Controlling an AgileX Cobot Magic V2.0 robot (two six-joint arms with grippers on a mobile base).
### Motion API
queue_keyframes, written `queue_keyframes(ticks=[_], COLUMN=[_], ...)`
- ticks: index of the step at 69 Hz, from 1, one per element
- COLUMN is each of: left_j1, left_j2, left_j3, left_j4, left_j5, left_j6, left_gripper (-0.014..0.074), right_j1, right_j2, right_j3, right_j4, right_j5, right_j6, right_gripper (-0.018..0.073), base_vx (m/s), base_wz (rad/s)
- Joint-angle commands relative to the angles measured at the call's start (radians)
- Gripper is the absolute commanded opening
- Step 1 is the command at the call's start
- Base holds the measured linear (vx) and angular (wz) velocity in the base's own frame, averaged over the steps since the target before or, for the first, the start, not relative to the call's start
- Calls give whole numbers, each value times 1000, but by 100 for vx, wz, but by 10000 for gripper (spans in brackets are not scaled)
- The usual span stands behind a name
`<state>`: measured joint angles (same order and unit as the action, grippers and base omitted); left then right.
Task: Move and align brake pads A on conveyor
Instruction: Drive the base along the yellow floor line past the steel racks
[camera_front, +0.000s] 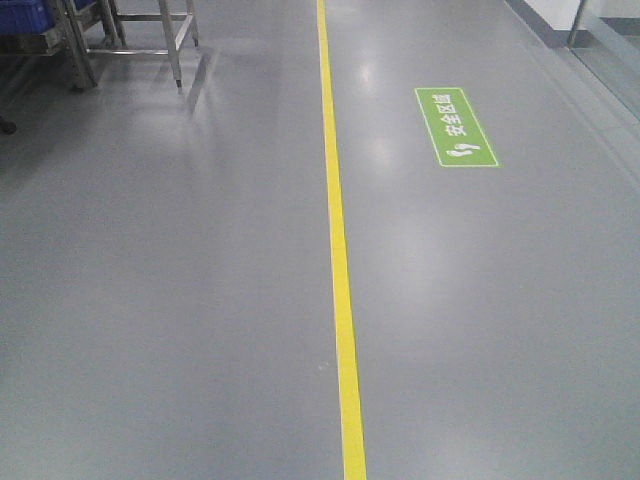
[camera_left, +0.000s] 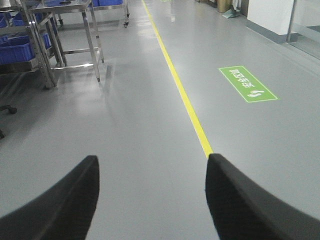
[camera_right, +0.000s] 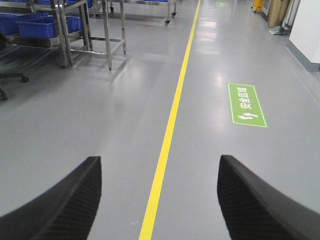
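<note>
crates of blue plastic sit at far left on steel-legged racks, which stand on the glossy grey floor. right of them a yellow line runs straight away along the floor. further right, apart from the line, lies a green floor sticker with a white border, white characters reading 安全区域 and a small white footprint mark at its near end. my left claw is spread wide, its two black fingers gripping nothing, bare floor between them. my right claw is spread just as wide and likewise empty, the yellow line passing between its fingers. brake pads and conveyor fall outside all three views.
</note>
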<state>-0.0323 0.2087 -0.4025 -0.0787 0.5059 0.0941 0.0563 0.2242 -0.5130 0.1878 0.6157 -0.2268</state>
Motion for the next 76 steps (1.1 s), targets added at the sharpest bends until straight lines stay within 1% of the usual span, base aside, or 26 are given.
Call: queue_keyframes(ticks=[1, 43, 76], left_j1=[-3, -3, -3], left_j2=[16, 16, 16], left_j3=[-24, -24, -24], left_j4=[-11, -11, -11], left_j5=[-70, -70, -68], left_j6=[0, 0, 0], left_gripper=[433, 433, 433], right_j1=[-3, -3, -3], right_j2=[12, 12, 12], right_j3=[-26, -26, -26], right_j4=[3, 3, 3], right_j5=[-73, -74, -75], right_j6=[-6, -6, -6], right_gripper=[484, 484, 484], base_vx=[43, 56, 68], base_wz=[12, 7, -14])
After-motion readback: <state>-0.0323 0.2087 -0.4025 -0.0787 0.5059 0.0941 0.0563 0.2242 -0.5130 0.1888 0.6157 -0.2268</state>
